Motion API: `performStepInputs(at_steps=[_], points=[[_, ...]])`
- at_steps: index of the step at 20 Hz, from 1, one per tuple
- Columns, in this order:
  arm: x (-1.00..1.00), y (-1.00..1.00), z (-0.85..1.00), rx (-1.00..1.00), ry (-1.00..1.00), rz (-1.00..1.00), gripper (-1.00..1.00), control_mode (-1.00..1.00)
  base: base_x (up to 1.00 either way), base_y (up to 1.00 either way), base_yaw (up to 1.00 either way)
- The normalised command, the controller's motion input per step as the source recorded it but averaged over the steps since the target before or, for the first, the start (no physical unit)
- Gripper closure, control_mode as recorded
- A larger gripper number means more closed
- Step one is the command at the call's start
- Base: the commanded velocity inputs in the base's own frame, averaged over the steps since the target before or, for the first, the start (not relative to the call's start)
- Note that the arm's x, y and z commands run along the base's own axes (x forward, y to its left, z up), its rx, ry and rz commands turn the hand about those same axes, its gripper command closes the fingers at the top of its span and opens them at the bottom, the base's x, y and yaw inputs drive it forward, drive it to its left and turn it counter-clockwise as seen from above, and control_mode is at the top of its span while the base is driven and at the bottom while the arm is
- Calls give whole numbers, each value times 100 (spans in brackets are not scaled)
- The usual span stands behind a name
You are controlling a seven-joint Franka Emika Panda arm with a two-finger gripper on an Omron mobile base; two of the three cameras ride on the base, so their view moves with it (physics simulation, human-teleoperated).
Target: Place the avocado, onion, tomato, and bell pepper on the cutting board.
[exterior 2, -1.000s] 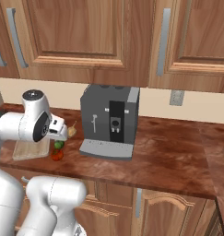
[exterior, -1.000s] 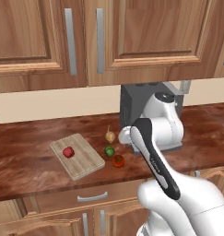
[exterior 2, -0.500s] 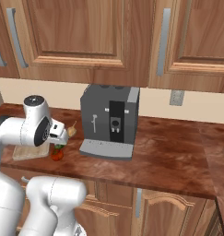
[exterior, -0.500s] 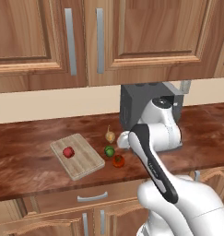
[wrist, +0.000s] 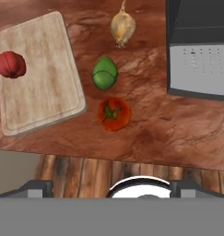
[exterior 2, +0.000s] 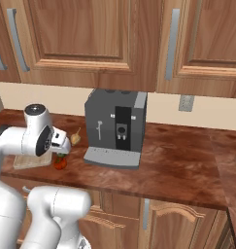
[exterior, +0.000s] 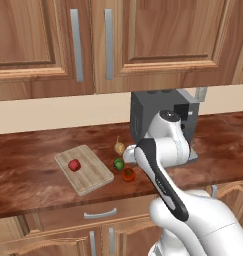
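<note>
A red bell pepper [wrist: 9,64] lies on the light-wood cutting board [wrist: 44,87], near its far left part. Beside the board, on the brown counter, stand the tan onion [wrist: 122,27], the green avocado [wrist: 104,73] and the red tomato [wrist: 114,114] with its green stem, in a short row. My gripper [wrist: 112,189] hangs open high above the counter's front edge, nearest the tomato, with nothing between its fingertips [wrist: 37,188]. In the left base view the board [exterior: 90,175] carries the pepper [exterior: 74,165], with the onion [exterior: 119,148], avocado [exterior: 118,163] and tomato [exterior: 128,174] to its right.
A dark grey coffee machine [wrist: 198,46] with its drip tray stands just right of the vegetables, against the wall [exterior: 163,115]. Wooden cabinets [exterior: 118,45] hang above the counter. Drawers [exterior: 100,215] sit below the counter's front edge.
The arm has dipped slightly and swung a little toward the vegetables. The jaws stay open. The pepper, onion, avocado and tomato lie where they were.
</note>
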Motion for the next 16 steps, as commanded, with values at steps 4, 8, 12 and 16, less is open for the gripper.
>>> performStepInputs(at_steps=[4, 8, 12, 16], points=[[23, 2, -11, 0, 0, 0, -100, -100, 0, 0, 0], [22, 0, -13, 0, 0, 0, -100, -100, 0, 0, 0], [23, 1, -15, 0, 1, 0, -100, -100, 0, 0, 0], [14, 0, -13, 0, 3, 0, -100, -100, 0, 0, 0]])
